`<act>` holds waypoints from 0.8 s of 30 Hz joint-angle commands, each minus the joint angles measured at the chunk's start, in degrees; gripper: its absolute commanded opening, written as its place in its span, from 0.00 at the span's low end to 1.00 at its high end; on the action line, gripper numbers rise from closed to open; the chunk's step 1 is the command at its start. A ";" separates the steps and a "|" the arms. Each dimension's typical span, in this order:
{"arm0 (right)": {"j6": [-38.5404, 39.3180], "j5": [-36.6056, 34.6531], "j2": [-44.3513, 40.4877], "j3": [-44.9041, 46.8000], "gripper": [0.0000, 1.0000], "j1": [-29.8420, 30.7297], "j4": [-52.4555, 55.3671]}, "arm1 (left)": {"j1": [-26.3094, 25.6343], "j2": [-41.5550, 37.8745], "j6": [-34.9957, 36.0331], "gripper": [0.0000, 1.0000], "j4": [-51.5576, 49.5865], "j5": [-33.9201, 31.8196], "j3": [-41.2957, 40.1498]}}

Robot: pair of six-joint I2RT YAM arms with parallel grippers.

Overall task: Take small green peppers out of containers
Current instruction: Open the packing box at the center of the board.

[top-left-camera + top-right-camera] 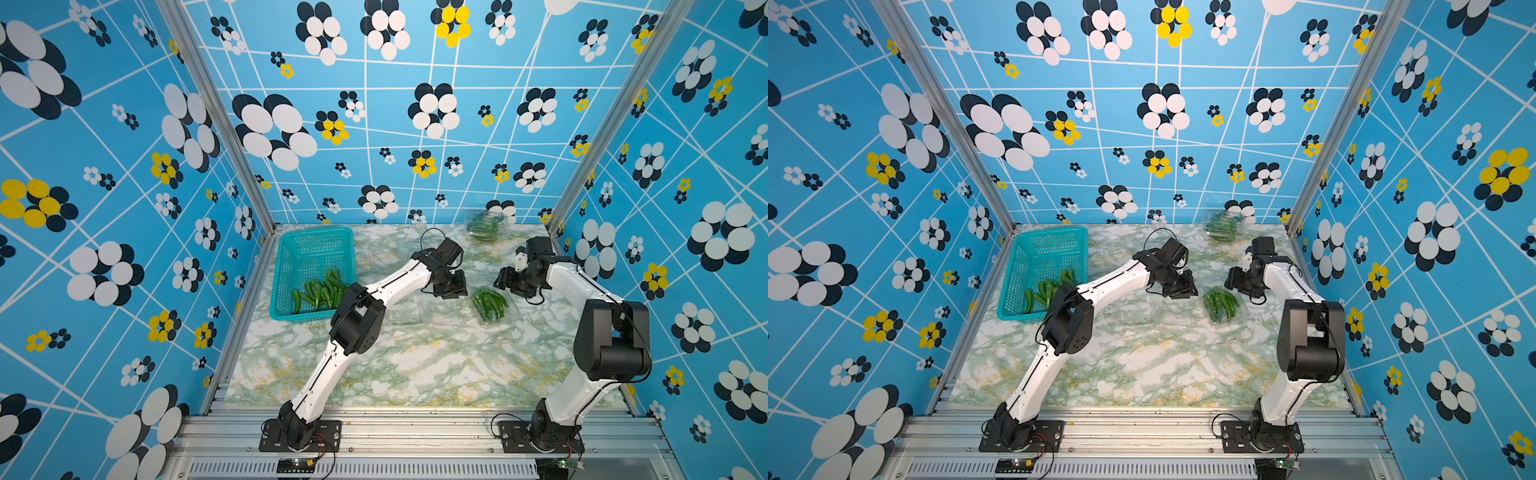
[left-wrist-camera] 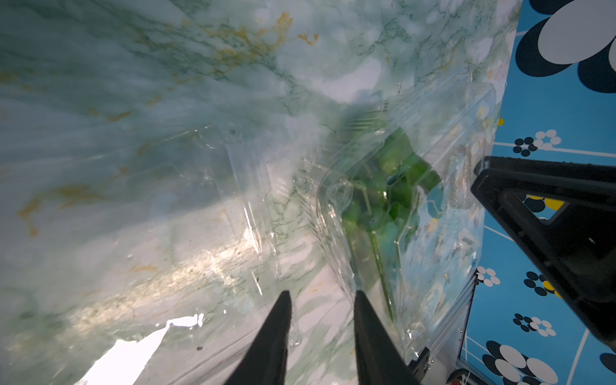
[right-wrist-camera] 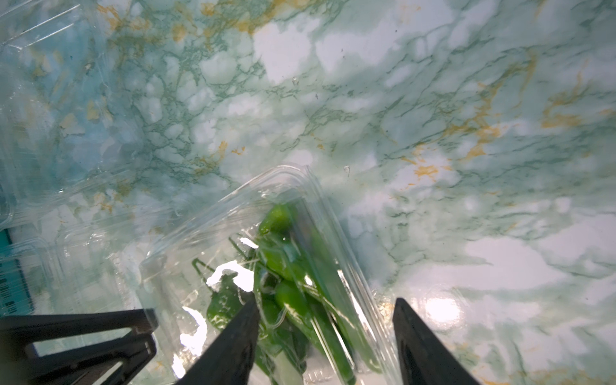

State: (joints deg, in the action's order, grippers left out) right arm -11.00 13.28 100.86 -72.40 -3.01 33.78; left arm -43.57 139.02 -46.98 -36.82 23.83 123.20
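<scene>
Some basket peppers (image 1: 318, 291) hidden behind left arm (image 1: 399, 278), far container (image 1: 484, 224) contents too small to count, left wrist view blurred.

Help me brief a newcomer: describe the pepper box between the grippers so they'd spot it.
On the marble table, look right of the teal basket, mid-table. The clear clamshell there holds green peppers; its clear neighbours are empty, and the other filled one sits by the back wall.

We see the left arm (image 1: 320, 374) and the right arm (image 1: 567, 395) in white shells with black joints, looping black cables (image 1: 432, 228) and screwed black base plates (image 1: 330, 434).
</scene>
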 commanded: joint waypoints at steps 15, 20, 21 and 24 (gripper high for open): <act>-0.27 3.35 1.82 -0.28 0.65 0.93 -0.66 | -0.48 2.59 -0.48 0.34 0.65 0.95 1.54; -0.42 3.43 2.32 -0.62 0.65 1.42 -0.86 | -0.48 2.54 -0.72 0.34 1.08 1.43 1.36; -0.42 3.47 2.34 -0.68 0.65 1.51 -0.83 | -0.51 2.63 -0.89 0.34 1.34 1.68 1.32; -0.42 3.34 2.48 -0.64 0.65 1.93 -0.85 | -0.46 2.58 -1.09 0.34 1.57 2.05 1.30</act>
State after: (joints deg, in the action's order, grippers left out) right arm -11.18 15.14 102.30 -72.40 -2.17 32.82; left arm -43.62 140.35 -47.46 -36.60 24.27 123.22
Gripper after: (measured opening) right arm 0.649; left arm 0.339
